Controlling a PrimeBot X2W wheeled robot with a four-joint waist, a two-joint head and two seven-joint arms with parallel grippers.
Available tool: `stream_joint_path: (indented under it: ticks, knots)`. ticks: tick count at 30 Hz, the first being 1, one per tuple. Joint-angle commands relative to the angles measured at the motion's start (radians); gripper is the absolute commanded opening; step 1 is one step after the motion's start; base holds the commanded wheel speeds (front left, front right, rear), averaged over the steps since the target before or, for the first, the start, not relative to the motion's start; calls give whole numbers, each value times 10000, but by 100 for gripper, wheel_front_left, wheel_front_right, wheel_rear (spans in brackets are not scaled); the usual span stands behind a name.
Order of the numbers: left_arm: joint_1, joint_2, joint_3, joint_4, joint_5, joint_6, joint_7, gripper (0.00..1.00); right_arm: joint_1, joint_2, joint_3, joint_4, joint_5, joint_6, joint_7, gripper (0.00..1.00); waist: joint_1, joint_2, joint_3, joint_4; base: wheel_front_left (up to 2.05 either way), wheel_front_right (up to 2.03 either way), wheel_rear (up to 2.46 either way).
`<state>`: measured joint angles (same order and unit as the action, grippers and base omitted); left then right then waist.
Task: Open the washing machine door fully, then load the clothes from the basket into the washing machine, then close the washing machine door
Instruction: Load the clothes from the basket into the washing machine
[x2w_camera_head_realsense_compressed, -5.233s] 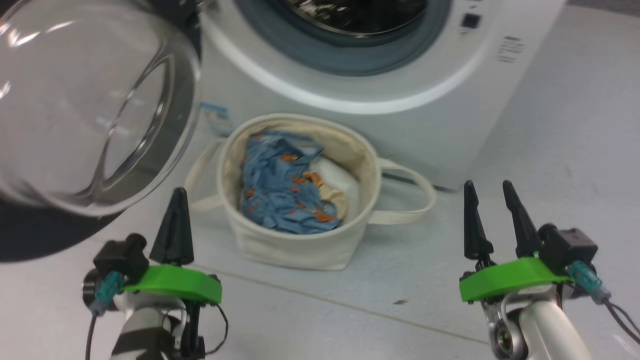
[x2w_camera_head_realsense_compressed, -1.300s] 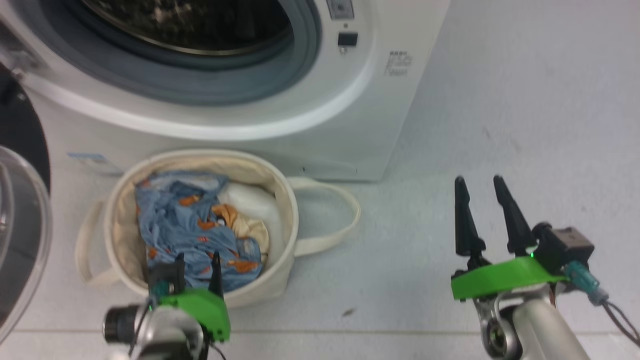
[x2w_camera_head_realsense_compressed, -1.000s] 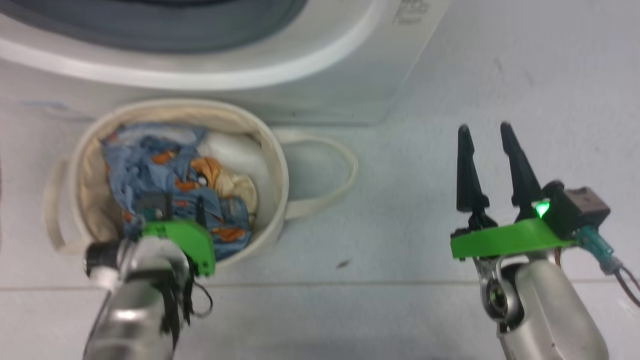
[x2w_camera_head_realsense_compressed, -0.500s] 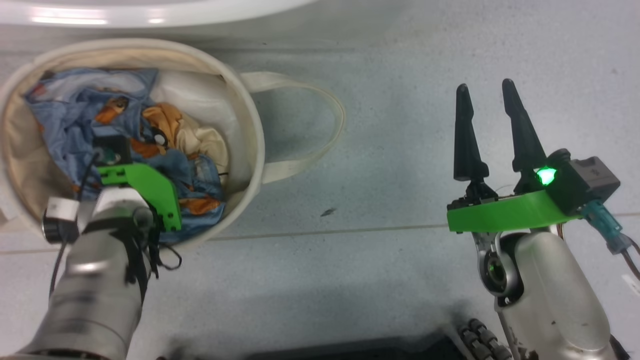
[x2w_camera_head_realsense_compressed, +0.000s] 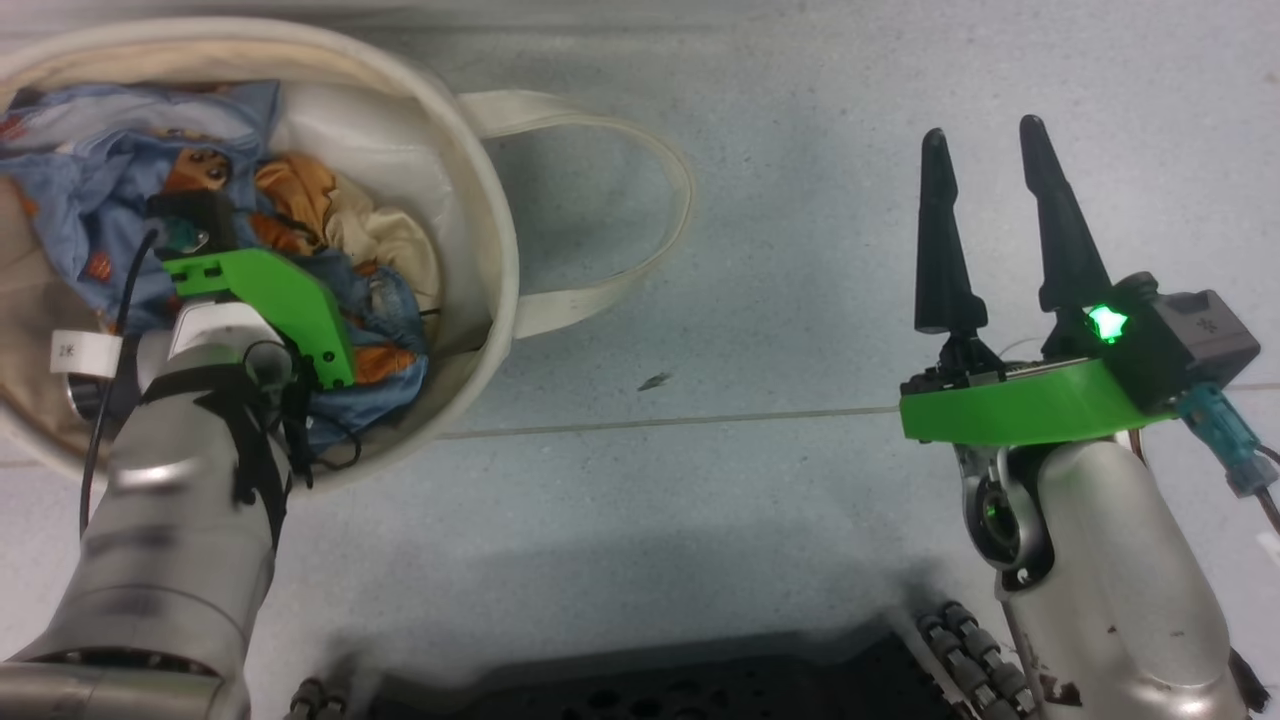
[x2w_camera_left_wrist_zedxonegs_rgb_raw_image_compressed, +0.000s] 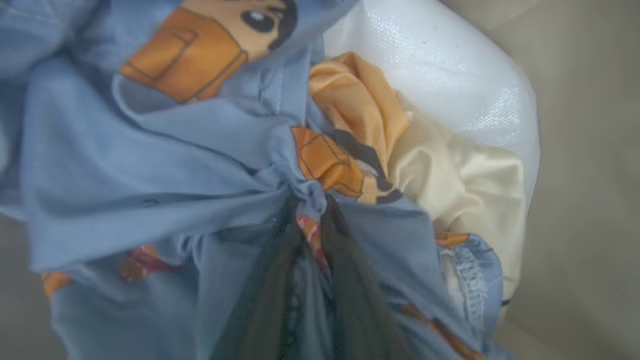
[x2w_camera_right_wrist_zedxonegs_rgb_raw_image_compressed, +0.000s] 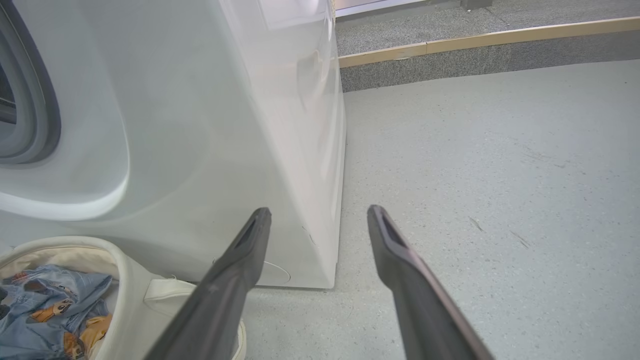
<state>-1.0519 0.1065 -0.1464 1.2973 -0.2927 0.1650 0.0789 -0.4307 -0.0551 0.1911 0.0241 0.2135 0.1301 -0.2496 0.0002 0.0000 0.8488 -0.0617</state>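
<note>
The cream canvas basket (x2w_camera_head_realsense_compressed: 500, 250) stands on the floor at the upper left of the head view. My left arm reaches down into it. In the left wrist view my left gripper (x2w_camera_left_wrist_zedxonegs_rgb_raw_image_compressed: 311, 212) is shut, pinching a gathered fold of the denim-blue clothes (x2w_camera_left_wrist_zedxonegs_rgb_raw_image_compressed: 150, 165) with orange prints. A cream and orange garment (x2w_camera_left_wrist_zedxonegs_rgb_raw_image_compressed: 465, 190) lies just to the right of that fold. My right gripper (x2w_camera_head_realsense_compressed: 980, 160) hovers open over bare floor, right of the basket. The white washing machine (x2w_camera_right_wrist_zedxonegs_rgb_raw_image_compressed: 225, 125) stands behind the basket (x2w_camera_right_wrist_zedxonegs_rgb_raw_image_compressed: 125, 270). The washing machine door is out of view.
A plain white patch of lining shows at the back of the basket. One loop handle (x2w_camera_head_realsense_compressed: 640, 200) lies on the grey floor toward my right gripper (x2w_camera_right_wrist_zedxonegs_rgb_raw_image_compressed: 320, 215). My dark base (x2w_camera_head_realsense_compressed: 650, 690) fills the bottom edge. A raised kerb (x2w_camera_right_wrist_zedxonegs_rgb_raw_image_compressed: 475, 45) runs behind the machine.
The head camera has tilted down, so the machine has left the head view. My left gripper went down into the basket and closed its fingers on the blue garment. The right arm moved a long way and came lower.
</note>
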Motion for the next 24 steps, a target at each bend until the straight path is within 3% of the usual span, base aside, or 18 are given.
stream_joint_path:
  ticks: [1,3,8,14,18,24]
  knots:
    - [203,292,131,-67,-75,-42,-200,0,198,49,169,-296,-134,6,-122,100,-2,0,24,88,0,0,0]
    - [255,264,92,-67,-74,-48,-447,0,157,49,156,-283,-168,6,-122,100,-2,0,-67,156,0,0,0]
    - [570,449,-168,-81,132,-220,-2353,0,130,49,191,-223,11,6,-122,100,-2,0,-758,248,0,0,0]
    - [1117,669,-56,-588,126,112,-3385,0,296,49,233,-7,270,6,-122,100,-2,0,-1819,475,0,0,0]
    - [1679,737,103,-2133,253,106,-3400,0,418,49,244,110,360,6,-122,100,-2,0,-2358,653,0,0,0]
    - [3252,585,912,-5549,727,22,-3404,0,715,49,295,277,498,6,-122,100,-2,0,-3441,936,0,0,0]
